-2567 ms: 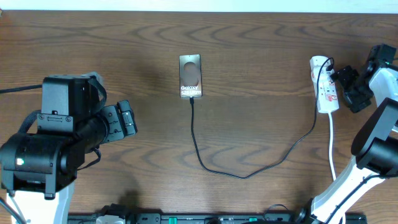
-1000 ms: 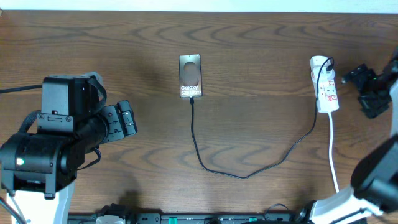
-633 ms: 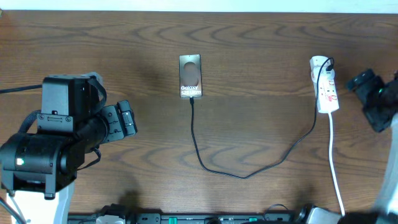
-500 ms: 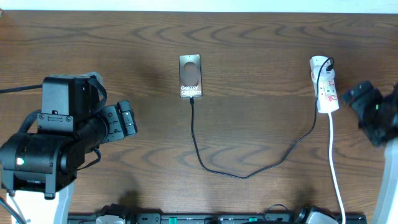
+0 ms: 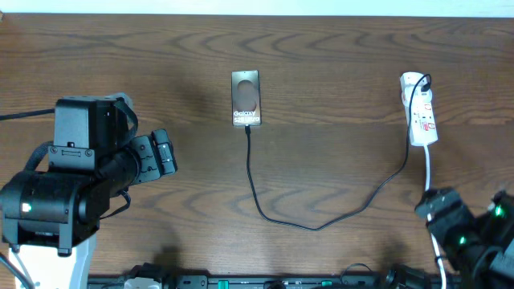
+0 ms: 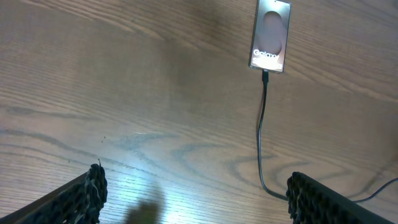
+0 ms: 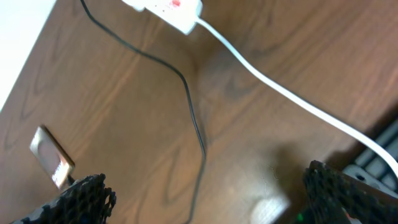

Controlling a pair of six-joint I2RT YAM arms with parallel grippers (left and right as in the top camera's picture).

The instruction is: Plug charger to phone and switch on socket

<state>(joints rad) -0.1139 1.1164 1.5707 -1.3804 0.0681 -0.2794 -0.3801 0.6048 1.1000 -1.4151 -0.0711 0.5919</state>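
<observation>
Left end effector (image 5: 165, 155) and right end effector (image 5: 440, 210): I'm holding both apart, empty, right one hovering near socket (image 5: 419, 112) cord (image 5: 428, 172).

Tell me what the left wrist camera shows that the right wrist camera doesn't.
Only the left wrist view: readable white Galaxy lettering on the phone, and the plug tip meeting its lower edge. Only the right wrist view: the end of the power strip with a red mark, and its white cord. Both: the phone, the black cable and the wooden table.
</observation>
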